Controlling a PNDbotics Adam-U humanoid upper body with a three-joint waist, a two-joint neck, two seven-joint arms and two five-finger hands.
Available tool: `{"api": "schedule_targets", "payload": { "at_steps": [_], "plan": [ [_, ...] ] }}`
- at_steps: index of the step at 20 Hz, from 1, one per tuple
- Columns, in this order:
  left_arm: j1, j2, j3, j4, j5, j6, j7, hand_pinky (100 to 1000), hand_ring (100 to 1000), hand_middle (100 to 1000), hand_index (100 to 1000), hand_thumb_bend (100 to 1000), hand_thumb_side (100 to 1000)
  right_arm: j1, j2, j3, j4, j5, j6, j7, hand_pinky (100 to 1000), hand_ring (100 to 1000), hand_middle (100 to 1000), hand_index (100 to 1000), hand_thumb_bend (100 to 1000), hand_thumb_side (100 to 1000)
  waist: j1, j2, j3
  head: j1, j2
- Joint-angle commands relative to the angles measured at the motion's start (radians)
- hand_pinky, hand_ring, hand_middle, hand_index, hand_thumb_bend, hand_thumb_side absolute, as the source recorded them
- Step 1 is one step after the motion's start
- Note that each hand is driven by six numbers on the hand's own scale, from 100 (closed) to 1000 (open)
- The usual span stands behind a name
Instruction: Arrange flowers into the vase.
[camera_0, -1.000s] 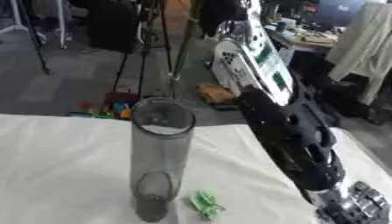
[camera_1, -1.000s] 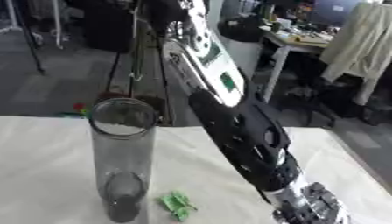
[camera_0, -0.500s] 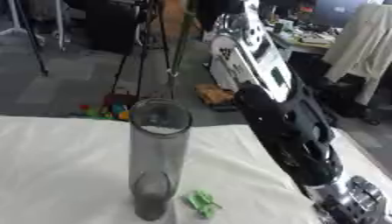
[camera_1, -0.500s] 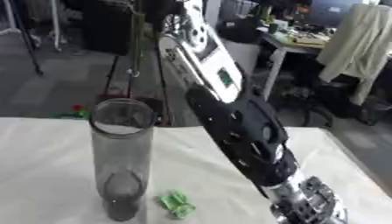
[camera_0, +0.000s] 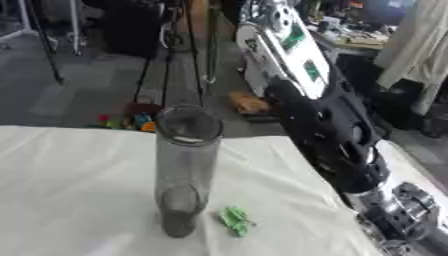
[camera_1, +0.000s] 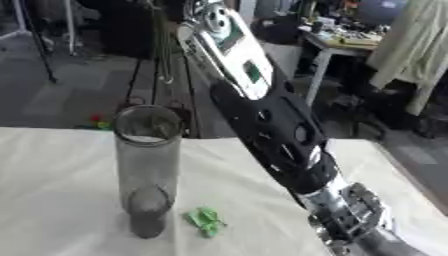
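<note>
One tall clear vase (camera_0: 185, 170) is seen upright on the cloth-covered surface (camera_0: 61, 190) at centre frame, with nothing made out inside it. A small green piece (camera_0: 235, 220), perhaps a leaf or flower sprig, lies just beside its base. Compared with a second ago, the right arm (camera_1: 271, 125) has risen a little and shifted slightly; no flower appears placed yet. The right robot hand is cut off at the frame edge, so its state cannot be told. No writing can be read.

Even, moderately bright indoor light, soft blur throughout, faint shadows, dim and hazier background
</note>
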Motion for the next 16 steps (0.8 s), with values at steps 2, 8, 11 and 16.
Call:
{"api": "schedule_targets", "payload": {
  "at_steps": [2,8,11,16],
  "plan": [
    [-0.020,0.002,0.004,-0.013,0.008,0.006,-0.002,717,829,760,895,316,920,-0.025,-0.013,-0.028,-0.013,-0.007,0.050,-0.013,100,100,100,140,100,207,0.007,-0.027,0.002,-0.006,0.006],
    [-0.022,-0.003,0.002,-0.013,0.012,0.015,-0.004,716,829,760,895,320,919,-0.022,-0.005,-0.057,0.001,-0.060,0.102,-0.049,100,100,100,142,100,227,0.001,-0.041,0.009,-0.013,-0.002],
    [-0.023,-0.003,0.002,-0.013,0.013,0.017,-0.004,716,829,760,895,322,917,-0.020,-0.005,-0.065,0.009,-0.075,0.116,-0.061,100,100,100,142,100,230,-0.002,-0.046,0.010,-0.016,-0.004],
    [-0.025,-0.004,0.001,-0.013,0.017,0.019,-0.006,715,829,760,895,326,913,-0.024,-0.002,-0.079,0.006,-0.110,0.125,-0.085,100,100,100,142,100,231,-0.005,-0.053,0.010,-0.018,-0.009]
  ]
}}
